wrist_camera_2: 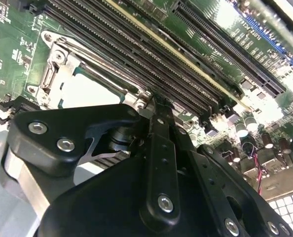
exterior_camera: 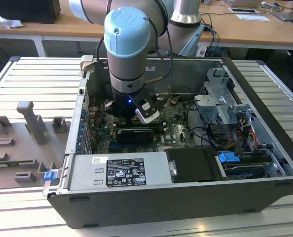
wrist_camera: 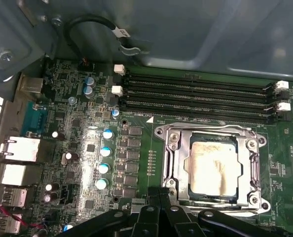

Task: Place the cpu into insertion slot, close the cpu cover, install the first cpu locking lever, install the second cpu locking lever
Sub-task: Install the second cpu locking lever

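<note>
The black gripper (wrist_camera_2: 154, 106) is closest to the camera in the second wrist view; its two fingers (wrist_camera_2: 159, 148) are pressed together into one thin tip, and they hold nothing; the tip is right at the corner of the socket, just beside the long dark memory slots (wrist_camera_2: 151, 49).

In the first wrist view the fingers (wrist_camera: 159, 197) sit at the edge of the cpu cover (wrist_camera: 178, 155); the cpu cover is a shiny metal frame, and it lies flat and shut over the socket; the cpu (wrist_camera: 210, 168) is inside the slot, and its pale square top shows through the window of the frame; I cannot tell how the locking levers sit.

Around the socket is the green motherboard (wrist_camera: 92, 148) with small round parts on it; the memory slots (wrist_camera: 196, 98) run along one side of the cover.

In the exterior view the arm (exterior_camera: 129, 44) reaches down into the open computer case (exterior_camera: 196, 197); the case lies on a ribbed metal table (exterior_camera: 33, 89); a grey holder (exterior_camera: 30, 121) stands on the table at the exterior view's left.
</note>
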Controlling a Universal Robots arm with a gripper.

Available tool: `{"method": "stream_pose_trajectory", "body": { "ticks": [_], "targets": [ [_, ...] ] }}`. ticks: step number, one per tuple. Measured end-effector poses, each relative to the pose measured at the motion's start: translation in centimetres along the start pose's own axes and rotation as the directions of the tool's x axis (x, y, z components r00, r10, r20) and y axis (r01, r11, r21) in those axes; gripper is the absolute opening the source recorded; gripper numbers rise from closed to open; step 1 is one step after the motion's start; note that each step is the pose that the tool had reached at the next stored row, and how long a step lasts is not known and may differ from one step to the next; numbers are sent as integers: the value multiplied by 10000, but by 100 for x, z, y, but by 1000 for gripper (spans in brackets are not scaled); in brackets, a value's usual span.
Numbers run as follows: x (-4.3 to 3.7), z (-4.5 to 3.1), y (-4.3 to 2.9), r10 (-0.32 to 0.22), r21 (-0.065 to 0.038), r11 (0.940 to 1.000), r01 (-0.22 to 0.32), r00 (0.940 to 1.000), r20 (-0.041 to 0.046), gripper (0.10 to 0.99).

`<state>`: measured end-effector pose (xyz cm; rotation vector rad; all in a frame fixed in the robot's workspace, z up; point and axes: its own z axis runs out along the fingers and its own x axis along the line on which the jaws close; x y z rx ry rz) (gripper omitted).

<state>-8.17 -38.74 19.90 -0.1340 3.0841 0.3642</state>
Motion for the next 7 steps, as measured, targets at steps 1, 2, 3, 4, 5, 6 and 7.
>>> {"method": "stream_pose_trajectory", "body": {
  "ticks": [1,2,3,4,5,6,7],
  "targets": [
    [-1,-17,5,0,-6,10000,0,10000,3,106],
    [-2,-41,11,1,-2,10000,-1,10000,2,106],
    [-3,-76,18,2,0,10000,-2,10000,1,106],
    [-3,-92,22,2,0,10000,-2,10000,2,106],
    [-4,-109,26,3,0,10000,-3,10000,1,106],
    [-5,-137,33,2,0,10000,-2,10000,2,106],
    [-9,-226,54,2,0,10000,-2,10000,1,106]
  ]
}}
